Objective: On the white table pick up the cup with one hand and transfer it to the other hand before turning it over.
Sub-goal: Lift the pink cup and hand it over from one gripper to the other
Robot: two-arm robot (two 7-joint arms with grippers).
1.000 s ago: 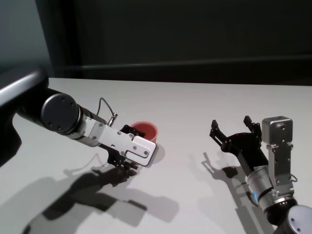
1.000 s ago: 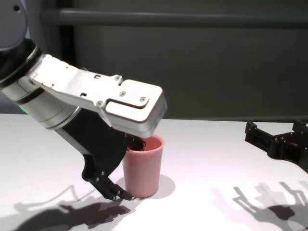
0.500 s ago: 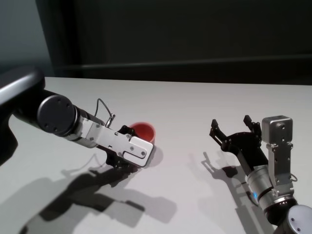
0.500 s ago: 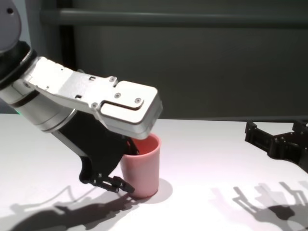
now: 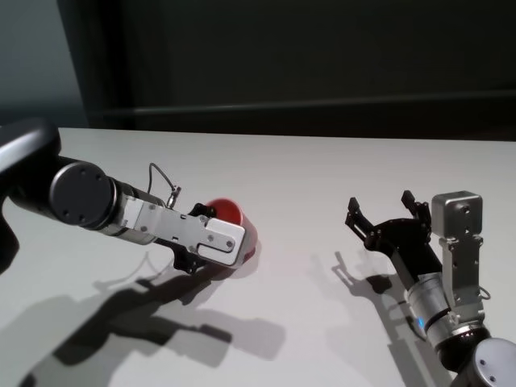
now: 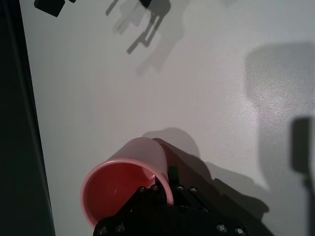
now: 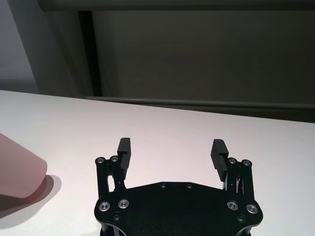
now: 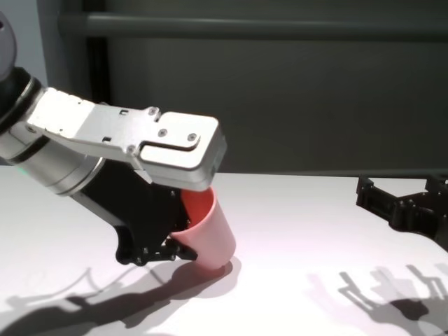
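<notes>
Left pincer [image 8: 183, 246] gripping tilted cup [image 8: 208, 231]

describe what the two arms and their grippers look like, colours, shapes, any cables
The left gripper has black fingers under a flat silver-grey housing with rounded corners and small screws, on a round grey and black arm with a thin looped cable. The right gripper is black, with two ribbed finger pads and silver screws, on a grey boxy wrist block.

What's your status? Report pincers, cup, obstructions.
Left pincer shut on the cup rim; cup tilted, base on the white table. Right pincer open, waiting apart. Nothing between them.
</notes>
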